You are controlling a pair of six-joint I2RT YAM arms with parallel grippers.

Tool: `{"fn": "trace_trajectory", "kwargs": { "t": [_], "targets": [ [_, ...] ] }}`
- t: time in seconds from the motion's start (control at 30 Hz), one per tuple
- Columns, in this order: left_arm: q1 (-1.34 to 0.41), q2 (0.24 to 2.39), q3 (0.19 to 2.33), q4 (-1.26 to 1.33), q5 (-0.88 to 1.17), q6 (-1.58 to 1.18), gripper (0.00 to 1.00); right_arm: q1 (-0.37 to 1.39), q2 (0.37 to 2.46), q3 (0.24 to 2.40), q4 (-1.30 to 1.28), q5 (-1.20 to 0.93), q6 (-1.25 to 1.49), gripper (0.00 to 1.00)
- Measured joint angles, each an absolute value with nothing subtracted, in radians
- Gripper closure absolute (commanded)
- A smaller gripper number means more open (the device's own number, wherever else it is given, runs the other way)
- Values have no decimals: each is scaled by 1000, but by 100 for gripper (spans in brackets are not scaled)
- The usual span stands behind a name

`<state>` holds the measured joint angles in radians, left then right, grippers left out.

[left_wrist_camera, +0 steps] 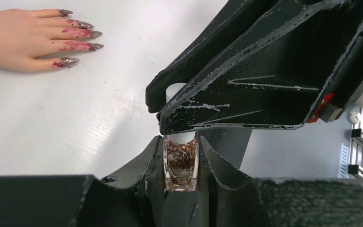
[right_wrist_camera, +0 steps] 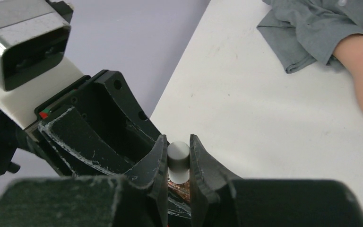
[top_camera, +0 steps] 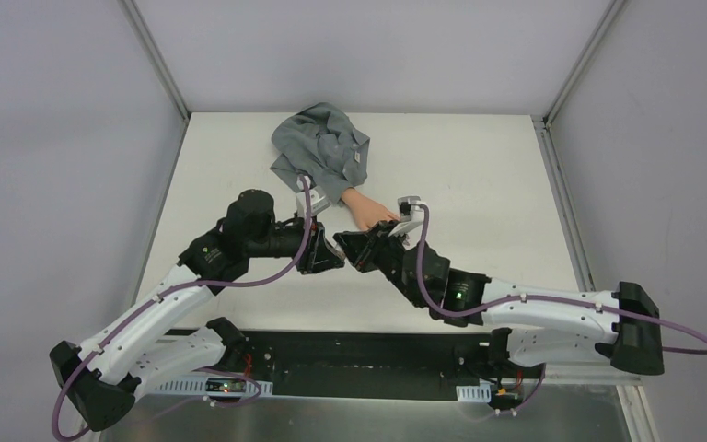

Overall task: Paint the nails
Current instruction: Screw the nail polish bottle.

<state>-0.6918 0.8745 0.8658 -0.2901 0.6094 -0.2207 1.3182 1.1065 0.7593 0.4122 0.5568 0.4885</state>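
Note:
A peach fake hand (left_wrist_camera: 14, 40) lies flat on the white table, its pointed grey-brown nails (left_wrist_camera: 96, 34) smeared with polish. Seen from above, the hand (top_camera: 368, 207) comes out of a grey sleeve (top_camera: 322, 147). The two grippers meet tip to tip just in front of it. My left gripper (left_wrist_camera: 181, 140) is shut on a small glass polish bottle (left_wrist_camera: 181, 163) holding glittery brown polish. My right gripper (right_wrist_camera: 178, 140) is shut on the bottle's white cap (right_wrist_camera: 178, 158). The right gripper's black fingers (left_wrist_camera: 246, 80) cross above the bottle in the left wrist view.
The grey sleeve (right_wrist_camera: 312, 28) is bunched at the far middle of the table (top_camera: 479, 175). The left arm's wrist camera housing (right_wrist_camera: 23, 42) stands close to the right gripper. Grey walls enclose the table on three sides.

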Motion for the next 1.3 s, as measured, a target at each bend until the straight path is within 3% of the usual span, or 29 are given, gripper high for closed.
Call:
{"fn": "trace_trajectory", "kwargs": {
  "t": [0.3, 0.4, 0.57, 0.73, 1.03, 1.3],
  "targets": [
    [-692, 875, 859, -289, 566, -221, 100, 1359, 1165, 826, 329, 712, 562, 100],
    [-692, 875, 859, -287, 567, -221, 100, 1361, 1168, 836, 316, 725, 565, 86],
    [-692, 881, 859, -259, 594, -218, 100, 1370, 1150, 837, 300, 718, 543, 49],
    [-692, 884, 862, -202, 661, -208, 100, 1384, 1097, 843, 255, 725, 482, 31],
    [-692, 905, 875, -146, 717, -201, 100, 1365, 996, 899, 120, 656, 373, 21],
    [-692, 954, 905, -137, 861, -219, 100, 1094, 838, 899, 42, 262, 331, 17]
  ]
}}
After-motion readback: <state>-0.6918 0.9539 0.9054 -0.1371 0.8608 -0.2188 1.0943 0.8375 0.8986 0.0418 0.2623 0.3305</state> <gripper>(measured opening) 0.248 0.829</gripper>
